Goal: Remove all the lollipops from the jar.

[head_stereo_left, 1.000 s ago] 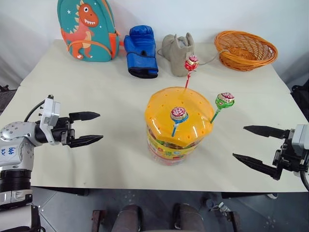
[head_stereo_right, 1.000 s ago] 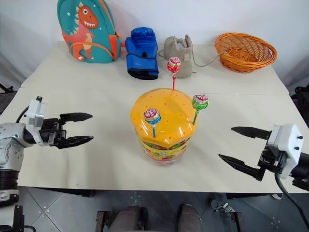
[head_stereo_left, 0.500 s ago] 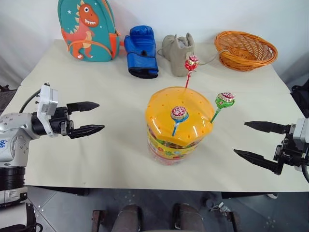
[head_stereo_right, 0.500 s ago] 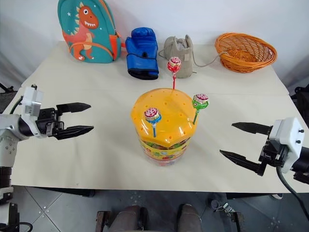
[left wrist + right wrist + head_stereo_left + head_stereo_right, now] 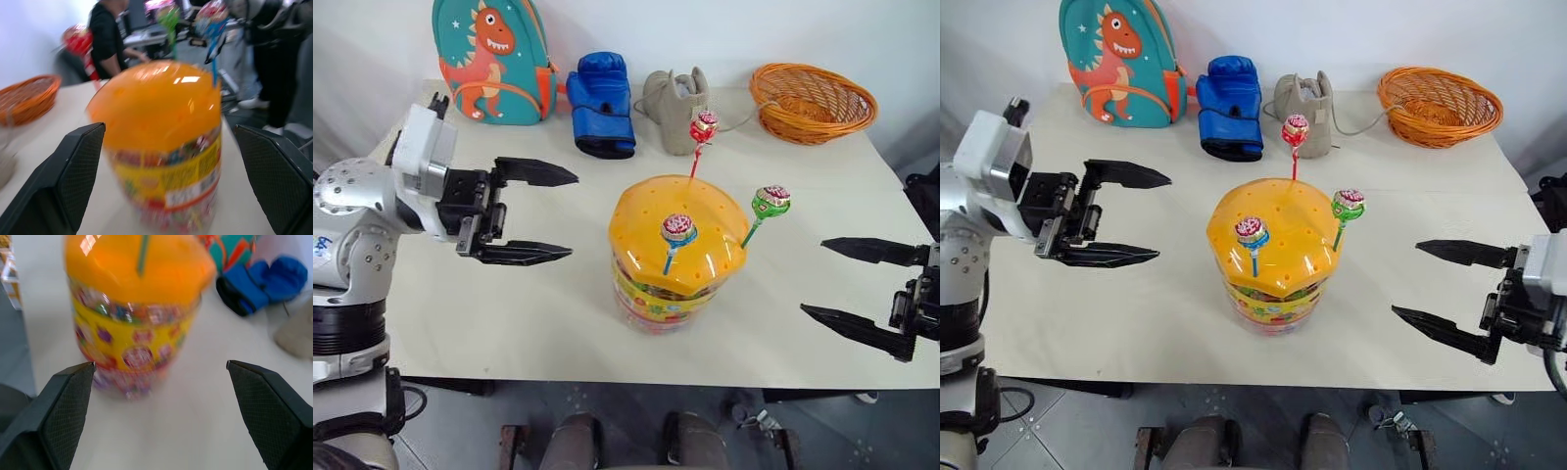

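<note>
Left end effector (image 5: 540,213) released, nearer; jar (image 5: 674,255) with upright lollipops (image 5: 677,229) frame-centre to its right, right end effector (image 5: 864,290) released.

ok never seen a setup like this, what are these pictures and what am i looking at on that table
It is a two-armed humanoid robot. Two pictures come from cameras in its head, looking down over its arms; the other two come from cameras on its wrists, looking along its fingers.

On the table stands a jar with a domed orange lid, and three lollipops stick up from holes in that lid. Along the back edge lie a dinosaur backpack, a blue boxing glove, a grey shoe and an orange basket.

The left hand and the right hand hang on either side of the jar, both open and holding nothing.
</note>
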Motion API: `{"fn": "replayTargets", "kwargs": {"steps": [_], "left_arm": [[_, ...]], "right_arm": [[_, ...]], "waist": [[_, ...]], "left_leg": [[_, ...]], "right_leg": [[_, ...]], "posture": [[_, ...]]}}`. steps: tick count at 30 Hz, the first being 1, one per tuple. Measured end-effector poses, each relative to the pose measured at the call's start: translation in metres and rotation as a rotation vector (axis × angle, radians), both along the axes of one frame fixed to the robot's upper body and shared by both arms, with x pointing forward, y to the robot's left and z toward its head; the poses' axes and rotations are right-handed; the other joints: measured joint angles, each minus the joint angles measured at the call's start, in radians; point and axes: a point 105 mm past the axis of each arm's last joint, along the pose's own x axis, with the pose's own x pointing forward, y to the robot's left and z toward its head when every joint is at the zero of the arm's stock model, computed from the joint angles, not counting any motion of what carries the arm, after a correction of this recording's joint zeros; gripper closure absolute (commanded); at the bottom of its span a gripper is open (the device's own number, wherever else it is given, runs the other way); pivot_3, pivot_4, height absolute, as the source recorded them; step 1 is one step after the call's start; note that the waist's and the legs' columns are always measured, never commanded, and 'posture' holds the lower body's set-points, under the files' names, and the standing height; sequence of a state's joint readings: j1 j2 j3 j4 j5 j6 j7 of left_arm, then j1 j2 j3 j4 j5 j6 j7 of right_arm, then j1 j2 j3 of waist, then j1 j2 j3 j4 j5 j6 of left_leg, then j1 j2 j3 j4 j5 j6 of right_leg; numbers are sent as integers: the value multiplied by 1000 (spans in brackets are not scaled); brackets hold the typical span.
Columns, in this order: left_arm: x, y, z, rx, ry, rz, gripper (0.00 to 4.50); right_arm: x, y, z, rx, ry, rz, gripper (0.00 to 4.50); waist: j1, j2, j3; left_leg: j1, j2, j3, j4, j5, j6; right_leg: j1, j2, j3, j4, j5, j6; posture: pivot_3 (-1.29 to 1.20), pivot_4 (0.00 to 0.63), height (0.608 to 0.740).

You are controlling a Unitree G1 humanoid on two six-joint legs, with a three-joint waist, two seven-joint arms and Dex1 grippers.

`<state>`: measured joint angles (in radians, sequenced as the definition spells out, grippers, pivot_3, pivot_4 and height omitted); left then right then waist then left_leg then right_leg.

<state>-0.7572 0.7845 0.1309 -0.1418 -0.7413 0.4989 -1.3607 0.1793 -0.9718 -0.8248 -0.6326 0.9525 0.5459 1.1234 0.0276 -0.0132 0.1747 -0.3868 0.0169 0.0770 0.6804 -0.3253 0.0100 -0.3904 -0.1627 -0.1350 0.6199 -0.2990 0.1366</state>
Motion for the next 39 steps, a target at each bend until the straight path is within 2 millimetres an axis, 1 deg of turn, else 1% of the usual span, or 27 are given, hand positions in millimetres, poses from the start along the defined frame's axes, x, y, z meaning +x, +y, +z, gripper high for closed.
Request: {"fn": "replayTargets", "kwargs": {"steps": [2,5,10,14,17,20,25,28,31,34,35,39], "left_arm": [[-3,-8,2,0,-3,-54,0],[-7,-23,-2,-7,26,-157,0],[-4,-35,-9,-20,72,-219,0],[-5,-50,-3,-34,65,-261,0],[-5,-60,-3,-58,82,-289,0],[-2,-66,-9,-58,143,-300,0],[-5,-74,-14,-31,177,-345,0],[-8,-82,-12,-32,175,-384,0],[-10,-84,-8,-30,156,-412,0],[-7,-88,-8,-47,161,-421,582],[-6,-88,-9,-44,166,-422,848],[-8,-90,-8,-21,157,-443,2186]], "right_arm": [[-8,10,9,-2,-16,41,23],[-16,16,18,4,-21,63,23],[-29,30,19,42,11,100,23],[-40,48,27,99,11,167,23],[-43,56,29,127,22,174,23],[-44,58,23,144,45,152,23],[-42,58,24,158,28,114,23],[-41,59,25,164,20,106,23],[-39,59,23,167,19,88,23],[-38,59,23,179,16,71,0],[-38,59,23,183,11,66,0],[-38,57,21,187,8,47,0]], "waist": [[0,0,0],[2,-1,0],[2,-1,1],[2,-2,1],[3,-2,1],[3,-2,1],[3,-2,1],[4,-2,1],[3,-2,1],[5,-2,1],[5,-2,1],[5,-2,1]], "left_leg": [[0,0,0,0,0,0],[0,0,-1,1,0,0],[0,0,-1,1,0,0],[0,0,-4,1,0,0],[0,0,-8,2,0,0],[0,0,-8,2,0,1],[0,-1,-9,2,0,1],[0,-1,-9,2,0,1],[0,-1,-10,2,0,1],[0,-1,-9,2,0,1],[0,-1,-9,2,0,1],[0,-1,-10,2,0,1]], "right_leg": [[0,0,0,0,0,0],[1,0,0,0,0,0],[1,0,0,0,0,0],[1,0,0,0,0,0],[2,0,-1,-1,0,0],[2,0,-1,-1,0,0],[2,0,-1,-1,0,0],[3,0,-1,-1,0,0],[3,0,-1,-1,0,0],[3,0,-1,-1,0,0],[3,0,-1,-1,0,0],[3,0,-1,-2,0,0]], "posture": [[0,150,740],[0,150,740],[0,150,740],[0,150,740],[0,150,740],[0,150,740],[0,150,740],[0,150,740],[0,150,740],[0,150,740],[0,150,740],[0,150,740]]}}
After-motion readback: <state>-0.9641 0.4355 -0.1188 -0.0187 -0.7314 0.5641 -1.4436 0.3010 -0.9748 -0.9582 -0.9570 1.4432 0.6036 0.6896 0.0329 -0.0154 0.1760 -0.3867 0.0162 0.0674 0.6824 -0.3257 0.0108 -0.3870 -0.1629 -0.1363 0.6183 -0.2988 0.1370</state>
